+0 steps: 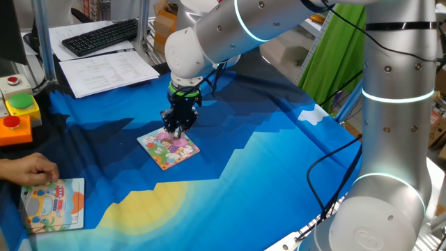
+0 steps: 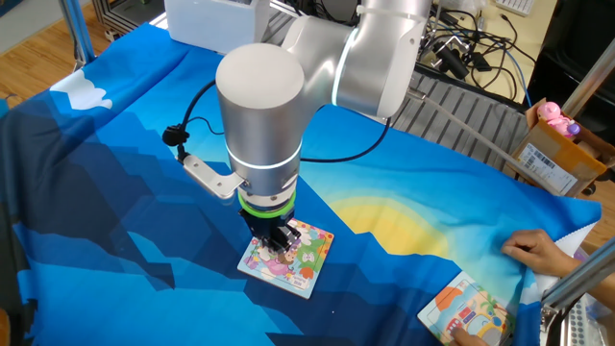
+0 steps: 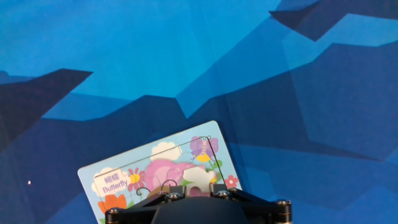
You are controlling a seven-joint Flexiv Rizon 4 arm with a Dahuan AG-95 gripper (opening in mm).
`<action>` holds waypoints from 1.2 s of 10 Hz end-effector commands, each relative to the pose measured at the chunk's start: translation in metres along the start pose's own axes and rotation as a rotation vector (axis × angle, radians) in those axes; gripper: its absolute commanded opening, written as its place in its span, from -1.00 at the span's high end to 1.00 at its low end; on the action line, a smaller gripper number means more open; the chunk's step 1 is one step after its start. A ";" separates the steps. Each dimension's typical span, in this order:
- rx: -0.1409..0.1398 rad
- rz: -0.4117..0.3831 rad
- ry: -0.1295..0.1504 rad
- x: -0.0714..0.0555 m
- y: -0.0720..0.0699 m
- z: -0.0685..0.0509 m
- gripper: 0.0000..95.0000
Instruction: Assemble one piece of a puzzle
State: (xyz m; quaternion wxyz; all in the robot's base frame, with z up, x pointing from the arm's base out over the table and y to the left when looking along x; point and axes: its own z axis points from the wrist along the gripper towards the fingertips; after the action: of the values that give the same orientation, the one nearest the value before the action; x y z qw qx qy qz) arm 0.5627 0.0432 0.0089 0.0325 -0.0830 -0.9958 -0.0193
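Note:
The puzzle [image 1: 169,148] is a small square board with a pink and green cartoon picture, lying flat on the blue cloth. It also shows in the other fixed view [image 2: 306,258] and in the hand view [image 3: 155,168]. My gripper [image 1: 174,130] points straight down, low over the board's far part, as the other fixed view [image 2: 279,246] also shows. In the hand view my gripper [image 3: 194,190] has its fingers close together with a small pinkish-white piece [image 3: 194,184] between them, right at the board's surface.
A board of about the same size with a pale blue and orange picture [image 1: 54,203] lies at the cloth's edge, with a person's hand [image 1: 28,169] resting by it. A box with coloured buttons [image 1: 17,111], papers and a keyboard [image 1: 101,36] sit beyond the cloth.

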 end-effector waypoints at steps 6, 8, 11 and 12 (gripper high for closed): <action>0.000 0.000 0.000 0.001 0.000 -0.001 0.60; 0.013 -0.009 -0.017 -0.005 -0.001 0.005 0.60; 0.008 -0.005 0.036 -0.007 -0.002 -0.005 -0.20; 0.007 -0.003 0.035 -0.006 -0.002 -0.003 -0.20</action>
State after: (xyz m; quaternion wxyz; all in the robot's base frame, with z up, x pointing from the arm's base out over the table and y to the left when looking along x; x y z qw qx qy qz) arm 0.5662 0.0397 0.0143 0.0477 -0.0794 -0.9956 -0.0144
